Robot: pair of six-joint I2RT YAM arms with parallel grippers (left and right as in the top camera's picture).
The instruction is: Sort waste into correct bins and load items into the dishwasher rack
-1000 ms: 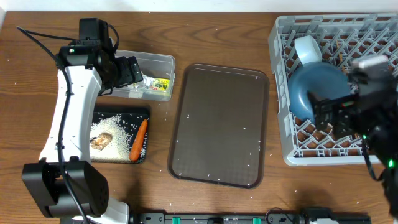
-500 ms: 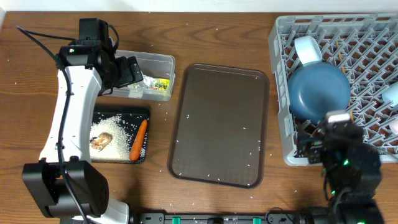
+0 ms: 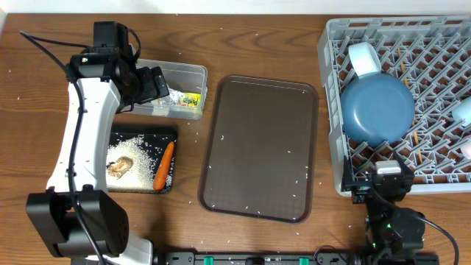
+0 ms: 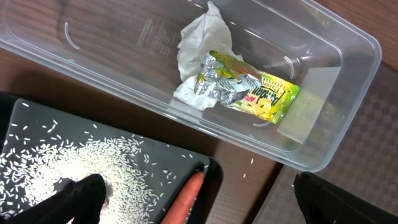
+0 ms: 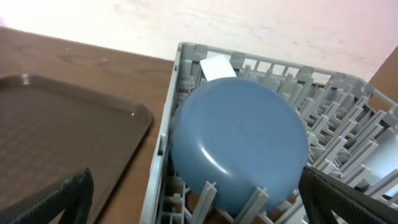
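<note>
A dark brown wooden table (image 3: 257, 44) with visible grain filled the overhead view under soft, even light. Beyond its far edge, the right wrist view showed a plain pale wall (image 5: 261, 25) with a faint pinkish cast

Clear plastic tub (image 4: 106, 43): runs diagonally from the upper left to the right of the frame. It holds a crumpled white-yellow-green wrapper (image 4: 245, 87), lying at centre frame.

Black tray (image 4: 112, 127): lower left, just beside the tub's near wall. White rice grains (image 4: 74, 162) are scattered over it. The carrot (image 4: 189, 196) lies at its right edge, lower centre.

Left gripper (image 4: 199, 186): dark fingers (image 4: 81, 199) show at the lower left and lower right corners, spread wide, nothing between them.

Wooden table (image 4: 249, 193): carries a few stray grains.

Brown serving tray (image 4: 379, 112): right edge.
</note>
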